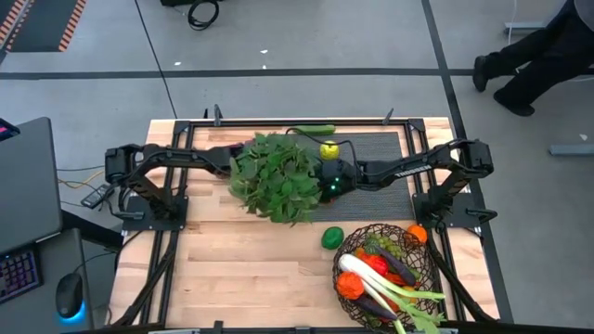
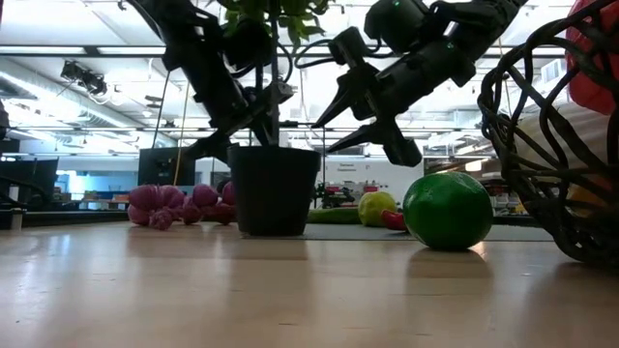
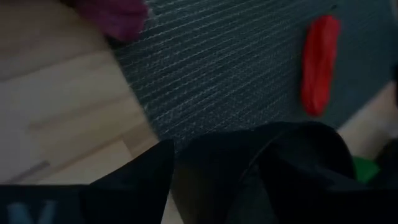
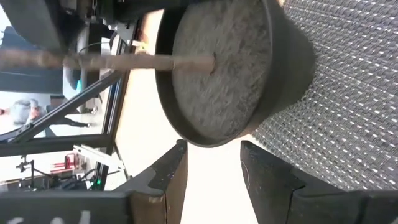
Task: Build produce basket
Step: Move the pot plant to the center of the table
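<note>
The wire basket [image 1: 371,228] stands at the table's near right and holds a leek, orange tomatoes, grapes and other produce. A lime [image 1: 331,237] lies on the wood just left of it. A lemon [image 1: 329,148], a cucumber [image 1: 316,129], a red chili [image 3: 320,62] and purple grapes [image 2: 174,205] lie on or by the black mat [image 1: 380,148]. Between the arms stands a potted plant [image 1: 278,176]. My right gripper [image 4: 213,155] is open, just short of the pot's rim [image 4: 211,142]. My left gripper [image 3: 217,155], under the leaves at the pot's left, looks open with the dark pot close before it. My left gripper stands close against the black pot [image 2: 274,188] from the table's left, slanting down. The pot and the leaves hide the place where they would meet, so I cannot tell whether it touches.
The leafy plant covers the table's middle and hides both sets of fingertips from above. Bare wood lies along the near left of the table. A person's legs show on the floor beyond the far right corner.
</note>
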You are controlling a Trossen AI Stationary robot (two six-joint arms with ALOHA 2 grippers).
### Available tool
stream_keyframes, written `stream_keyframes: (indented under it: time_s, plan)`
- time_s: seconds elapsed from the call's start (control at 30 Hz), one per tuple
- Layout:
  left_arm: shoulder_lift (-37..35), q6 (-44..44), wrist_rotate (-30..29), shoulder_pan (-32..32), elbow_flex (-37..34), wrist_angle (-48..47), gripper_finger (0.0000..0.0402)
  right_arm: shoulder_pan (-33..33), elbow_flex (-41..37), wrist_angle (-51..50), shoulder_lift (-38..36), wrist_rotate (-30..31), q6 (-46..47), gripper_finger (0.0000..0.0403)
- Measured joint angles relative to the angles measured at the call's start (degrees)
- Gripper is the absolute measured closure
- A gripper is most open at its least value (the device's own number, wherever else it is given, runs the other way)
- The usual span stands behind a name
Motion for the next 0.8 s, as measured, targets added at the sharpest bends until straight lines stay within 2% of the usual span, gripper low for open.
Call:
stream_keyframes:
  time_s: [0.1,0.3,0.67,0.8]
  plan:
    - [0.0,2.9,5.3,1.5,0.0,1.1,0.0148,0.2,0.0,-0.1,0.0,0.0,0.0,0.025]
    - [0.0,7.6,13.5,3.9,0.0,-2.6,0.0094,0.1,0.0,-0.2,0.0,0.0,0.1,0.025]
    - [-3.0,13.7,15.3,8.3,0.0,-5.2,0.0084,-0.3,0.0,-0.2,0.0,0.0,0.6,0.0249]
    - [-4.9,16.4,16.6,10.0,0.1,-7.8,0.0084,-0.3,-0.1,-0.3,-0.3,-1.1,0.6,0.0233]
